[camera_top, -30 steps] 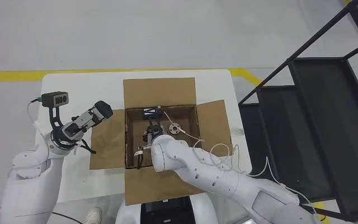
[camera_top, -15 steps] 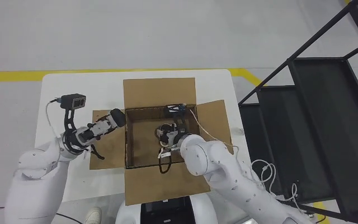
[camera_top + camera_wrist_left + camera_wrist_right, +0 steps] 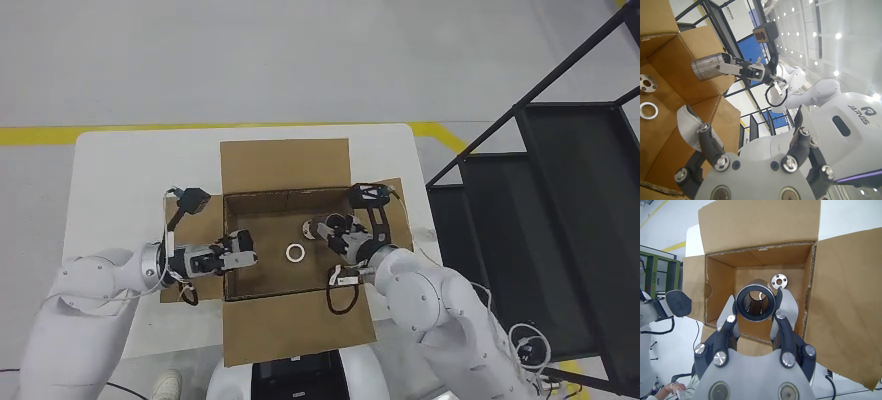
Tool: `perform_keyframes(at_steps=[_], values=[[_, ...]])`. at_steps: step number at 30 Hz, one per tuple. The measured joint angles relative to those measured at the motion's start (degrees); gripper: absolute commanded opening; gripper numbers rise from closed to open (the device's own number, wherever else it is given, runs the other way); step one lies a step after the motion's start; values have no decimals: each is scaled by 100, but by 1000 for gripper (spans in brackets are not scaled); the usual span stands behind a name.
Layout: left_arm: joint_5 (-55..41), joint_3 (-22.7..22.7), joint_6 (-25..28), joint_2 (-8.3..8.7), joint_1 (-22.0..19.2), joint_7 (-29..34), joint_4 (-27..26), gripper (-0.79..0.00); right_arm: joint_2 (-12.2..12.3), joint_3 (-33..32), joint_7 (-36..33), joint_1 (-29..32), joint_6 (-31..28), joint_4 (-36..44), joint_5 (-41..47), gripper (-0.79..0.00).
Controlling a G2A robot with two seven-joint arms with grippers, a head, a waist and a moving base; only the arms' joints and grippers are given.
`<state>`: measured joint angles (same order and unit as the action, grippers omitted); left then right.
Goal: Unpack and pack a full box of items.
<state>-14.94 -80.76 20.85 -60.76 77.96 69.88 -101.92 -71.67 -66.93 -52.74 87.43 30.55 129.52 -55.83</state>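
An open cardboard box stands mid-table with its flaps spread. My right gripper hangs over the box's right half, shut on a hollow metal cylinder, also seen from the side as the metal cylinder. Beneath it on the box floor lie a round metal flange and a white ring. My left gripper is open and holds nothing, just inside the box's left wall, with its fingers spread. The flange and ring lie apart from each other.
The white table has bare room left of the box and behind it. A black metal stair frame stands close on the right. A loose cable hangs by the box's front right flap.
My right gripper has carried the cylinder from the box's left half to its right half, uncovering the white ring. My left gripper has swung from beside the box to inside its left wall.
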Motion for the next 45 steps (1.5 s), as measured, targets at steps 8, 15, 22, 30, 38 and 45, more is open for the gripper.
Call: perform_keyframes(at_steps=[8,15,22,30,38,45], values=[[824,162,-538,14,-93,-619,-2,0,27,-300,140,289,-163,122,216,-785],[793,289,-758,7,-263,-816,-78,0,33,-385,243,310,-459,8,490,-785],[799,287,-757,7,-260,-813,-75,0,29,-306,258,167,-676,-200,618,-785],[1108,489,-1120,-1,-244,-1039,-211,0,13,-224,281,-75,-764,-539,758,-785],[1618,1168,-2037,-92,-913,-1311,639,0,19,-304,401,-35,-731,-543,839,-785],[1599,1476,-2276,-152,-1367,-1252,1353,0,54,-581,633,335,-782,-219,951,-785]])
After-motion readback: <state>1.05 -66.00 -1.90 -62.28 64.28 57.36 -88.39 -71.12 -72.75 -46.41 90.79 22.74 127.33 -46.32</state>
